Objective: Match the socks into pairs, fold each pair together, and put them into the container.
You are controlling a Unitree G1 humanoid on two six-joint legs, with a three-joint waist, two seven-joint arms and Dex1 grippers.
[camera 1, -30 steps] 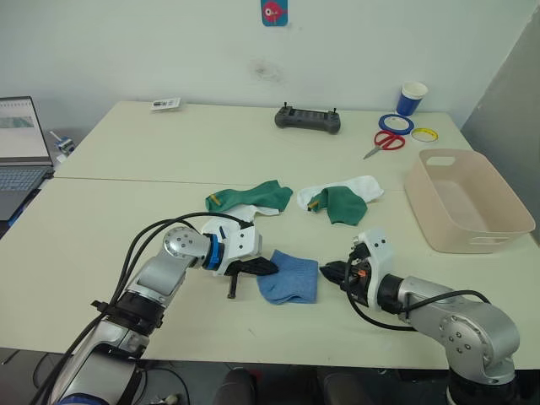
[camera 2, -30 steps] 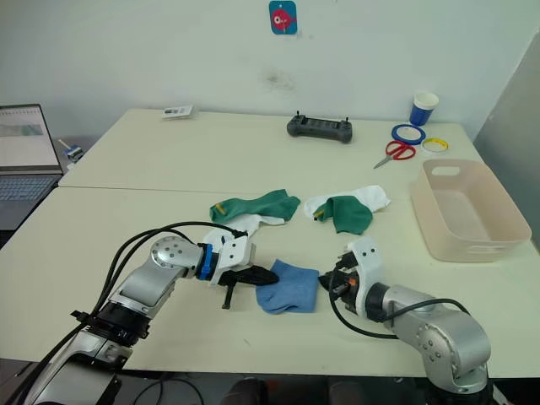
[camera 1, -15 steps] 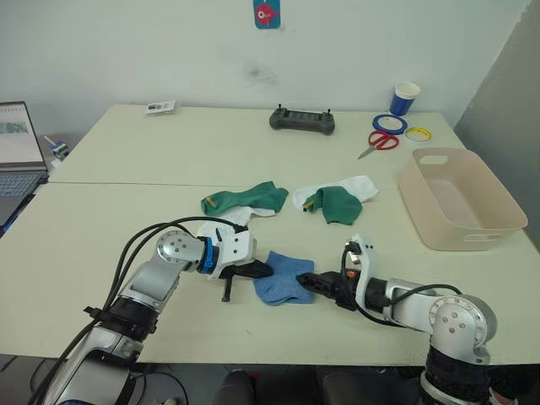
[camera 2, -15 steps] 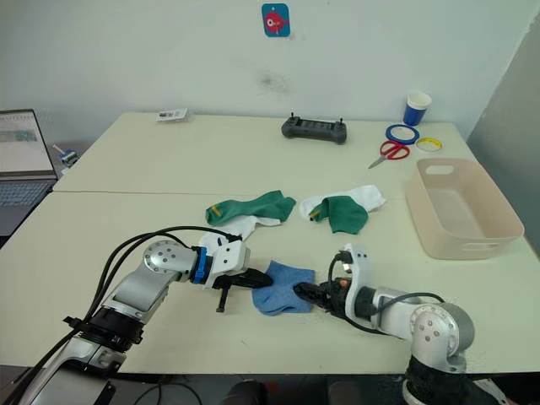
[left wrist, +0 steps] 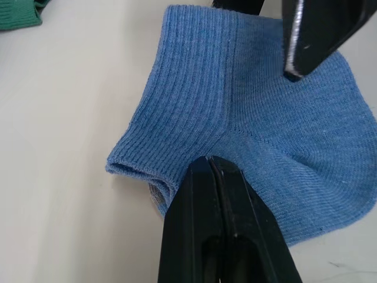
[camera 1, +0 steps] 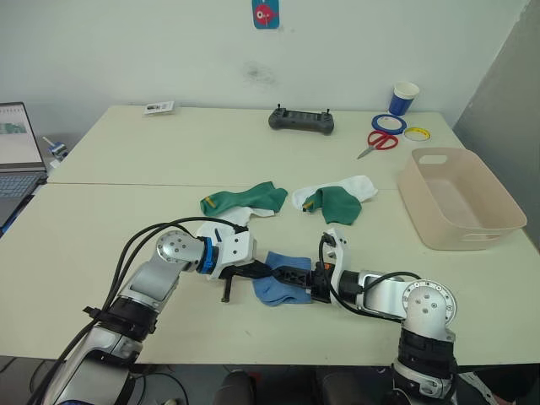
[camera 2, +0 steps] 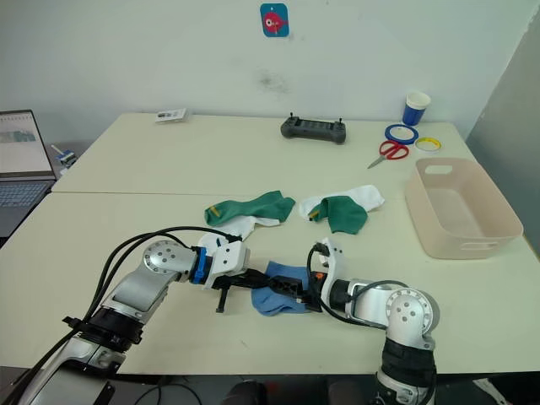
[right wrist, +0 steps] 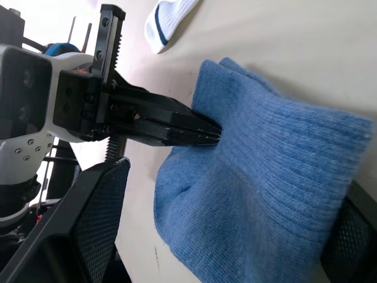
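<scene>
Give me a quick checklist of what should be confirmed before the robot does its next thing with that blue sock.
1. Left hand pinches the light blue sock at its cuff edge: ok, fingers shut on the fabric.
2. Right hand is over the sock with fingers spread either side of it: ok, open.
3. Both blue socks lie stacked as a pair: cannot tell, though a second edge peeks out beneath.
4. Container has room: ok, nothing in it.
5. Way from the sock to the container: ok, bare table.
6. Other socks sorted: not ok, green socks and white socks lie mixed.
</scene>
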